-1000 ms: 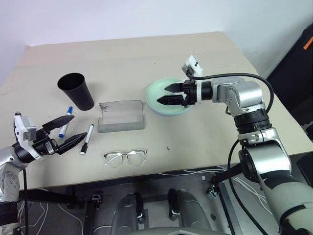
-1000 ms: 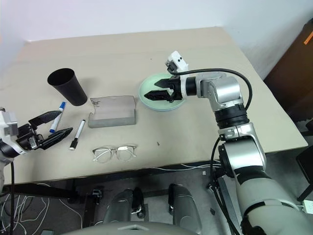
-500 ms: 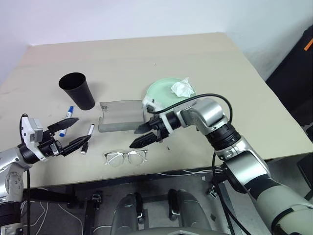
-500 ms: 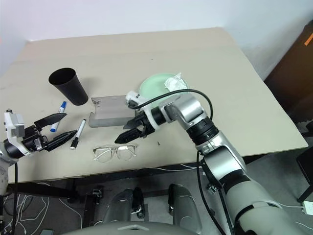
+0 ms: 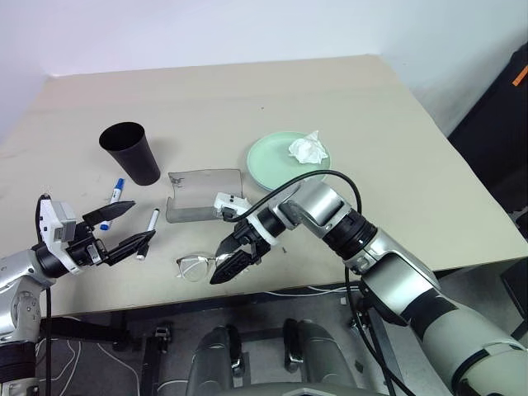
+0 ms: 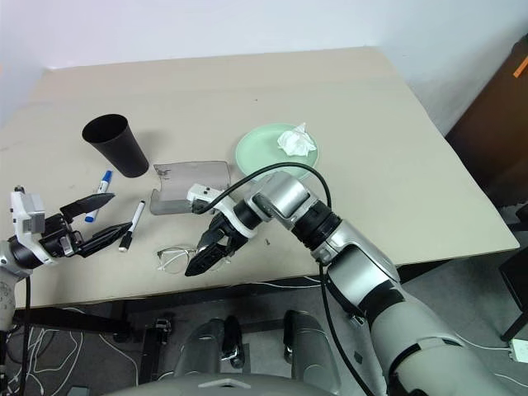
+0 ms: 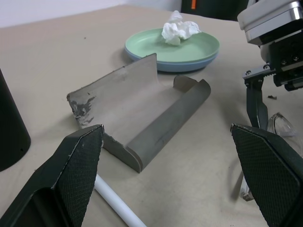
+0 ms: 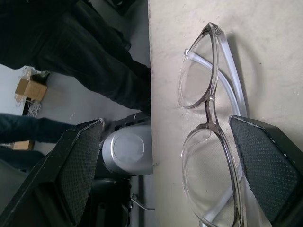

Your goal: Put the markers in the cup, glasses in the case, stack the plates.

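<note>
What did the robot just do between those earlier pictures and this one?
The right gripper swung from the green plate, leaving a crumpled tissue there, down to the glasses, jaws open, holding nothing. The left gripper, cup, case and markers stayed put.

Matt felt-like case (image 7: 142, 118), clear-lensed glasses (image 8: 208, 142)

The table (image 5: 214, 91) is plain pale beige. The cup (image 5: 130, 153) is matte black all over. One marker (image 5: 110, 206) has a white barrel and a blue cap; the other marker (image 5: 147, 232) is white with a black cap. The open case (image 5: 202, 195) is grey, with darker scuffed patches. The stacked plates (image 7: 176, 48) are mint green over light blue, and carry a crumpled white tissue (image 5: 308, 148). The glasses (image 8: 208, 142) have clear lenses in thin silvery-grey rims. Both hands have black fingers (image 7: 78, 165) with a fine dotted texture.
</note>
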{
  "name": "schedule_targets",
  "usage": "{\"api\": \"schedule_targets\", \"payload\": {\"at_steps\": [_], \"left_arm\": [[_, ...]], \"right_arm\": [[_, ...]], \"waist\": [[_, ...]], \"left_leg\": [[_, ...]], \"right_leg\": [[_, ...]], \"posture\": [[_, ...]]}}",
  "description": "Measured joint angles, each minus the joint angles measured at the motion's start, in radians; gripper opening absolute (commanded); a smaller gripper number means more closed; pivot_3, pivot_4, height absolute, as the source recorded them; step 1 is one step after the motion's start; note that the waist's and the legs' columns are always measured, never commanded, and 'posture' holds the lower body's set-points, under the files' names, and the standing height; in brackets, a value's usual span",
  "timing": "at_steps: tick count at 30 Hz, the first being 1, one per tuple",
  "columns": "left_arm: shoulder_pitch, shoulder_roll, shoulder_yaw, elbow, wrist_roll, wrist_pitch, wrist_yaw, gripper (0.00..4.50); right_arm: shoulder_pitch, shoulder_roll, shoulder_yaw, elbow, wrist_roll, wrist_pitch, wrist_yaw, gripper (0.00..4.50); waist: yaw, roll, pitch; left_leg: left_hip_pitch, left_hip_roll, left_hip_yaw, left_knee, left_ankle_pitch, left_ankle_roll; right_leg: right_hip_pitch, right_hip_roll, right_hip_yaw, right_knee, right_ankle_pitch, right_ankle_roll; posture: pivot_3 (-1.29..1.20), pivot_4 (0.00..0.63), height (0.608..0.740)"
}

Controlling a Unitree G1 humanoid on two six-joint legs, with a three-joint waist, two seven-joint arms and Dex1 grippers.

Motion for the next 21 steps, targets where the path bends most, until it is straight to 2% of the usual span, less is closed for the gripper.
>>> {"api": "schedule_targets", "payload": {"at_steps": [3,7,10,13,21], "left_arm": [[0.010,-0.003,-0.003,-0.008,0.000,0.000,0.006,4.50],[0.022,-0.004,-0.003,-0.009,0.000,-0.002,0.016,4.50],[0.025,-0.005,-0.005,-0.010,0.000,-0.012,0.019,4.50],[0.025,-0.010,-0.007,-0.010,0.001,-0.018,0.021,4.50],[0.044,-0.021,-0.012,-0.010,0.009,-0.036,0.023,4.50]], "right_arm": [[-0.016,0.018,0.008,0.022,-0.017,-0.016,0.011,4.48],[-0.030,0.035,0.009,0.058,-0.034,-0.037,0.024,3.66],[-0.045,0.054,0.016,0.084,-0.051,-0.055,0.031,3.66],[-0.050,0.072,0.027,0.109,-0.070,-0.072,0.038,3.16],[-0.050,0.087,0.045,0.141,-0.114,-0.105,0.061,0.34]], "waist": [[-0.001,0.000,0.000],[0.000,0.000,0.000],[0.000,0.000,0.000],[0.000,0.000,0.000],[0.000,0.000,0.000]], "left_leg": [[0.000,0.000,0.000,-0.001,0.000,0.000],[0.000,0.000,0.000,-0.001,0.000,0.000],[0.000,0.000,0.000,-0.001,0.000,0.000],[0.000,0.000,0.000,-0.001,0.000,0.000],[-0.002,0.000,0.000,-0.001,0.000,0.000]], "right_leg": [[0.000,0.000,0.000,0.000,0.000,0.000],[-0.002,0.000,0.000,0.000,0.000,0.000],[-0.002,0.000,0.000,-0.001,0.000,0.000],[-0.002,0.000,0.000,-0.001,0.000,0.000],[-0.003,0.000,0.000,-0.001,0.000,0.000]], "posture": [[0.00,0.150,0.740],[0.00,0.150,0.740],[0.00,0.150,0.740],[0.00,0.150,0.740],[0.00,0.150,0.740]]}}
